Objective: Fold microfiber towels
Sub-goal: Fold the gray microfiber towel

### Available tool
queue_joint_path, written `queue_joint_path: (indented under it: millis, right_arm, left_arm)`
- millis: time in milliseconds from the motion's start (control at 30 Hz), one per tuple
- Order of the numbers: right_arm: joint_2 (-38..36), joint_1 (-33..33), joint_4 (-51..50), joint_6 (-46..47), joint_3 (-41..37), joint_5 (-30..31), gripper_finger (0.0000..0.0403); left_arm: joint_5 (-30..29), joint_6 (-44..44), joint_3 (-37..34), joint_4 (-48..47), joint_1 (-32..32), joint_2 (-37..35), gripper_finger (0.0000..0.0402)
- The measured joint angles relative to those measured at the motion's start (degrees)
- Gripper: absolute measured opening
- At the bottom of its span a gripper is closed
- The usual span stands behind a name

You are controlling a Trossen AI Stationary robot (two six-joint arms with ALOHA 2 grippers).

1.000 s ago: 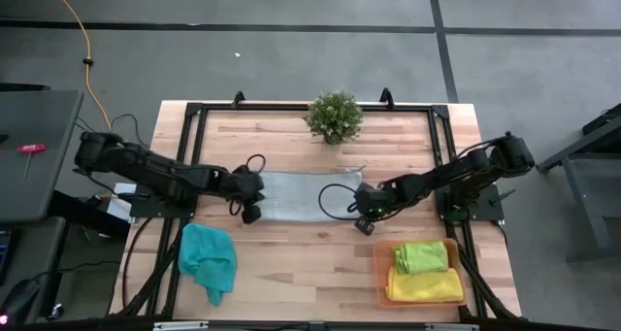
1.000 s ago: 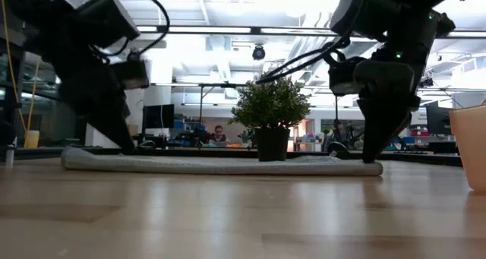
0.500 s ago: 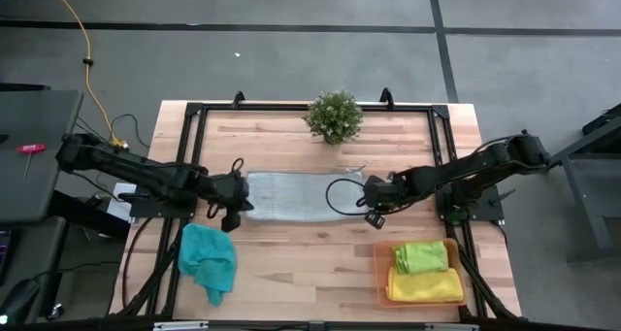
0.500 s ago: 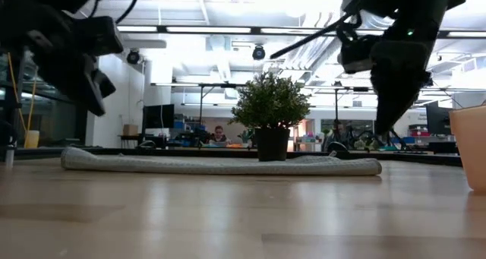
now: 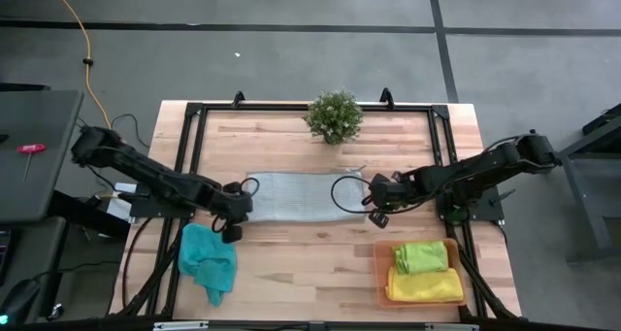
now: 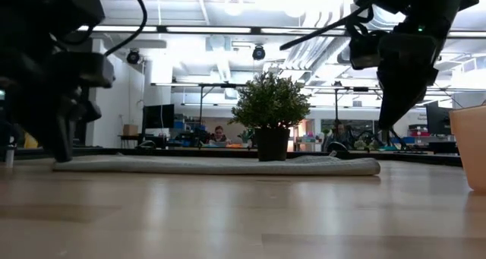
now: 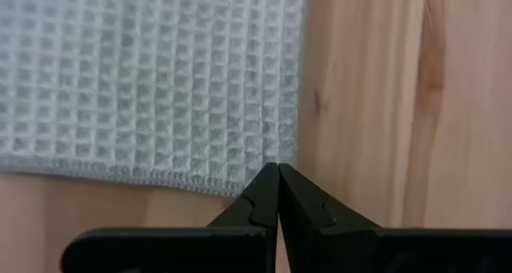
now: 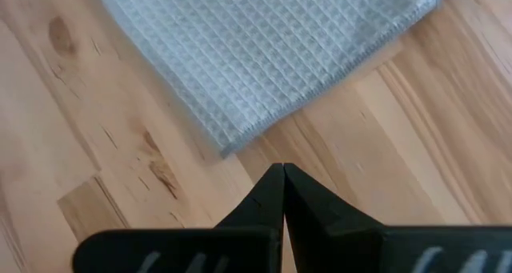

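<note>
The wooden surface (image 5: 291, 248) carries the grey towel (image 5: 296, 196) flat at its middle, long axis running left to right. The left pincer (image 7: 278, 174) and right pincer (image 8: 283, 173), both pressed together, empty, flank its near corners.

My left wrist view cuts off the grey towel (image 7: 152, 81) at its edges; in the low view the orange tray (image 6: 471, 149) is half cropped.

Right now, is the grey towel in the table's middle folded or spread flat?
Folded once, it seems: the grey towel lies as a flat strip, neither gripper holding it.
</note>
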Motion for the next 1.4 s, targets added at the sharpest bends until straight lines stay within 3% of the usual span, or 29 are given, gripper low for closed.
queue_joint_path:
  millis: [333, 633, 867, 1200, 1400]
  right_arm:
    - [-0.1, -0.1, 0.4, -0.9, 0.0, 0.0, 0.0]
    - [-0.1, -0.1, 0.8, -0.8, 0.0, -0.1, 0.0]
    - [-0.1, -0.1, 1.5, -0.8, 0.0, -0.1, 0.0]
    - [-0.1, -0.1, 2.8, -1.5, 0.0, 0.0, 0.0]
    - [-0.1, -0.1, 9.1, -5.5, 0.0, -1.5, 0.0]
  left_arm:
    - [0.4, 0.3, 0.0, -2.5, -0.8, -1.1, 0.0025]
    - [0.9, 2.5, 1.2, -3.7, -1.3, -4.9, 0.0123]
    - [0.8, 5.4, 2.7, -4.4, -3.2, -3.2, 0.0188]
    - [-3.2, 5.6, 2.7, -2.7, -5.1, 4.4, 0.0189]
    - [-4.2, 8.0, 3.0, -2.1, -5.1, 7.0, 0.0161]
